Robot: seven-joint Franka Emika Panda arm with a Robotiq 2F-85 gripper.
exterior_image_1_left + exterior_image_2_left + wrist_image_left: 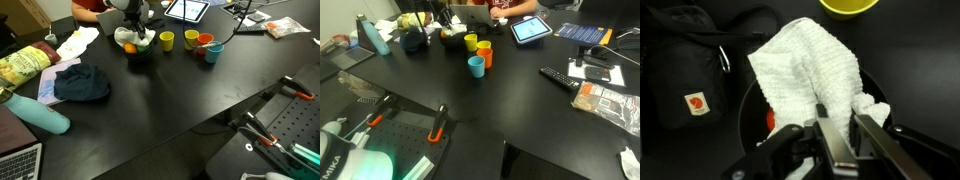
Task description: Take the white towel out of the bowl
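At the far end of the black table (170, 95), the white towel (810, 65) is seen heaped in the black bowl (872, 82), near a yellow cup (848, 5). The gripper (847, 118) is lowered onto it, its fingers (830, 135) drawn nearly together with a fold of cloth pinched between them. A black bag (690, 70) is set just beside the bowl.

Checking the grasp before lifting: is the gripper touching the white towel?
Touching. The wrist view shows the gripper closed on the white towel, with cloth bunched beside both fingers.
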